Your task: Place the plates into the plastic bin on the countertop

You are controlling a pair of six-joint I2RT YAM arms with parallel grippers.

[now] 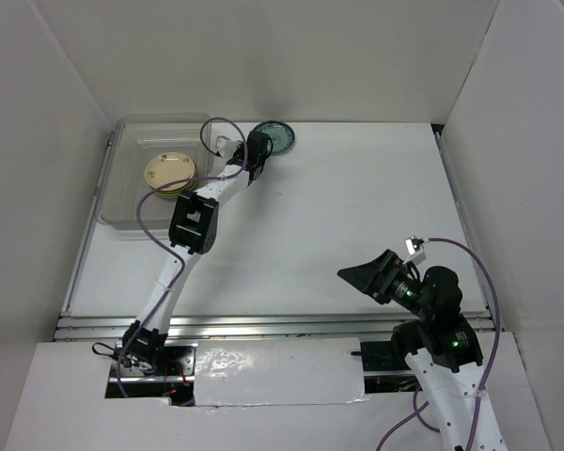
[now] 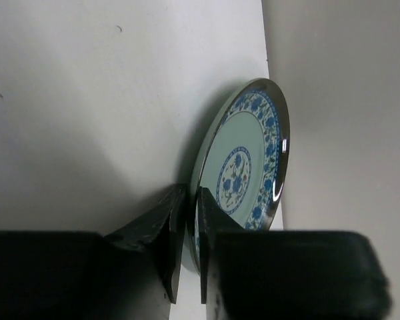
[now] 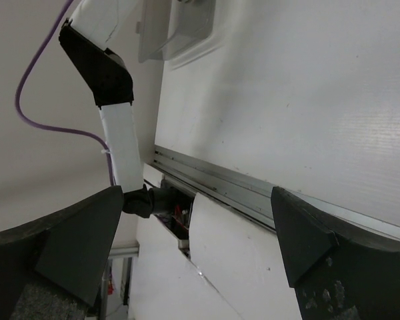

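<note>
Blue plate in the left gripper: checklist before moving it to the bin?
1. Grip: left gripper has a finger on each face of the blue plate at its rim. Ok.
2. Plate off the countertop: it is tilted on edge, and contact underneath is hidden. Cannot tell.
3. Room in the bin: one stack inside, with bare floor beside it. Ok.
4. Right gripper out of the way: open, empty and near its base. Ok.
5. Grip depth: only the rim is pinched. Cannot tell if it will hold.

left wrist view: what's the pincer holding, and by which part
The left pincer holds the blue-patterned plate, clamped on the near part of its rim.
</note>
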